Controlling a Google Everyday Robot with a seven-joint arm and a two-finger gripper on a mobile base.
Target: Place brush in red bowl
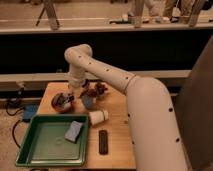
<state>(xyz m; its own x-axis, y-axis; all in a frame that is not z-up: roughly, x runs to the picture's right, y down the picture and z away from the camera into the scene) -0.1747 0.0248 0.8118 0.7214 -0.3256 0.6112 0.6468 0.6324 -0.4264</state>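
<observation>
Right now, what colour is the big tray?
The tray is green, camera view; claw hangs beyond it.

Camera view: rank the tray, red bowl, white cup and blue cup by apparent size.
1. Green tray
2. Red bowl
3. White cup and blue cup: alike, unranked.
Pincer hangs over the table's far side.
</observation>
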